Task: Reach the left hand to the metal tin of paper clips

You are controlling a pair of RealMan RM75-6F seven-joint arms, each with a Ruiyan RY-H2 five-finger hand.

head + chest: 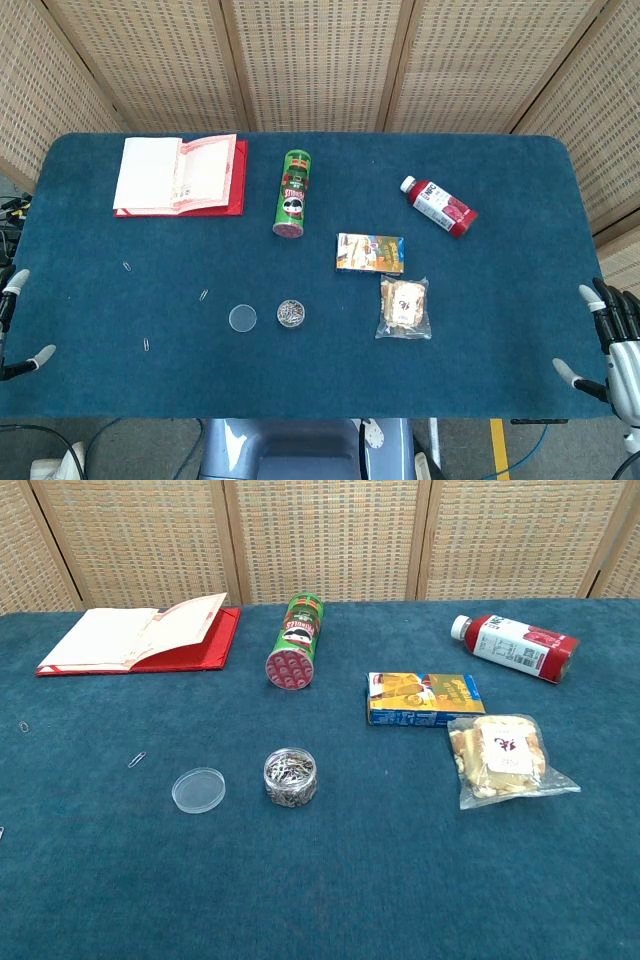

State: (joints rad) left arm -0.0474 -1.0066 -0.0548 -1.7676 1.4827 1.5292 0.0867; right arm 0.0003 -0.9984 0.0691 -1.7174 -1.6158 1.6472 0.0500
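Note:
The small round tin of paper clips (pixel 291 314) (pixel 290 777) stands open near the table's front middle, full of silver clips. Its clear lid (pixel 242 318) (pixel 198 789) lies flat just to its left. My left hand (pixel 12 325) shows only at the far left edge of the head view, fingertips over the table's left edge, fingers apart and holding nothing, far from the tin. My right hand (pixel 612 340) is at the far right edge, fingers spread and empty. The chest view shows neither hand.
Loose paper clips (pixel 203 295) (pixel 137 759) lie left of the lid. An open red notebook (pixel 180 175), a green chip can (pixel 292 194) lying down, a card box (pixel 370 253), a snack bag (pixel 404 307) and a red bottle (pixel 440 206) lie on the blue table (pixel 500 380).

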